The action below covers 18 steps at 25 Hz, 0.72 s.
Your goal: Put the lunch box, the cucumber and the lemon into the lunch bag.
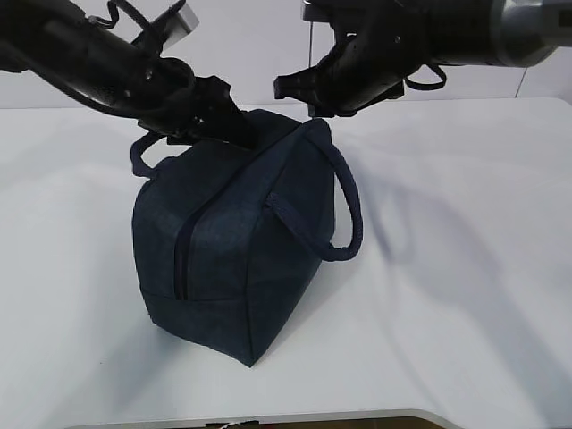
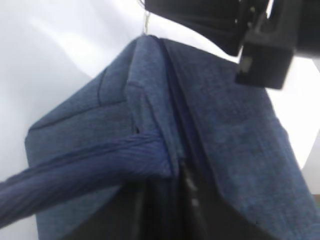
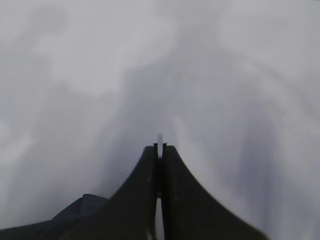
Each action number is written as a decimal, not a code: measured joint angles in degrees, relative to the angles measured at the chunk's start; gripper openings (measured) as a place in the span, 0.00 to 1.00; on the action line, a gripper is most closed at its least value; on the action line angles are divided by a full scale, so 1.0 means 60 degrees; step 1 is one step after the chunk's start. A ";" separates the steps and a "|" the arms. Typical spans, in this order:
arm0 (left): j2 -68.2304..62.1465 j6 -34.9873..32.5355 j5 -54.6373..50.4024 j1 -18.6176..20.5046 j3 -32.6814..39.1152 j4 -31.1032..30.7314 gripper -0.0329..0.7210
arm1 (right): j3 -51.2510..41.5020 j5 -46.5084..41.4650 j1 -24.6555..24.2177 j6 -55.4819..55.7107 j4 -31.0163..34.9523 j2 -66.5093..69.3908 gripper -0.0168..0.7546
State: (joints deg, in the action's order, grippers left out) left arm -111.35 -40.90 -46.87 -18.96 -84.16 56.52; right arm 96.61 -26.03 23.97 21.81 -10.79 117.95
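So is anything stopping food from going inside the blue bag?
Yes. The dark navy fabric lunch bag looks zipped shut, its zipper closed along the side. No food is in view.

Exterior slants down; left wrist view close over lunch bag point(image 1: 232, 241).

Navy lunch bag point(image 1: 232, 259) stands upright on table, zipper closed, w/ one handle hanging at right side.
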 joint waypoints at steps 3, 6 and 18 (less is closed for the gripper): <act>-0.0135 0.0000 -0.0108 -0.0006 -0.0233 0.0021 0.34 | 0.0000 0.0000 0.0000 0.0000 0.0007 0.0000 0.03; -0.0171 -0.0045 -0.0330 -0.0006 -0.0243 0.0056 0.12 | 0.0000 0.0000 0.0000 0.0000 0.0023 0.0000 0.03; -0.0134 -0.0166 -0.0684 -0.0042 -0.0287 -0.0154 0.03 | 0.0000 0.0041 -0.0122 -0.0004 -0.0311 0.0404 0.03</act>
State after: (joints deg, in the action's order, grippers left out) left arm -112.16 -41.90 -50.97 -19.22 -85.88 55.60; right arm 96.61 -25.79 23.24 21.79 -12.65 120.37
